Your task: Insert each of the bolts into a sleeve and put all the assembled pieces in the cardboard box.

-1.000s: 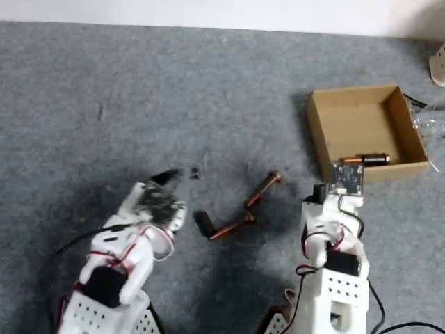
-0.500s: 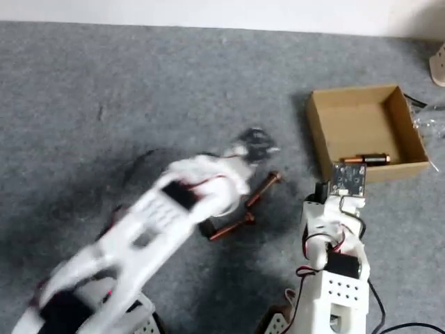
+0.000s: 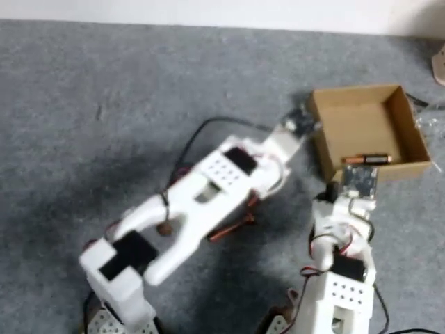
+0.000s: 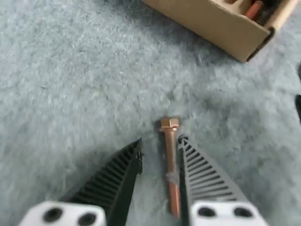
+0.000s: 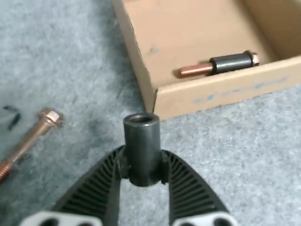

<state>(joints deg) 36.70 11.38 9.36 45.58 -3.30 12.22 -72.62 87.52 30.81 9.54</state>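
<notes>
My left gripper is open low over the grey carpet, near the cardboard box. A copper bolt lies between its fingers, close against one finger, head pointing away from the wrist. From above, the left arm stretches across the middle with its gripper beside the box. My right gripper is shut on a dark sleeve, held upright just outside the box wall. One assembled bolt and sleeve lies inside the box. Another bolt lies partly under the left arm.
A loose bolt by the black tip of a left gripper finger lies on the carpet beside the right gripper. Clear plastic and a beige object sit at the right edge. A white strip borders the far side.
The left arm has swung from the left side of the table across the middle toward the box, ending over a bolt. The right arm has hardly shifted, still holding the sleeve.
</notes>
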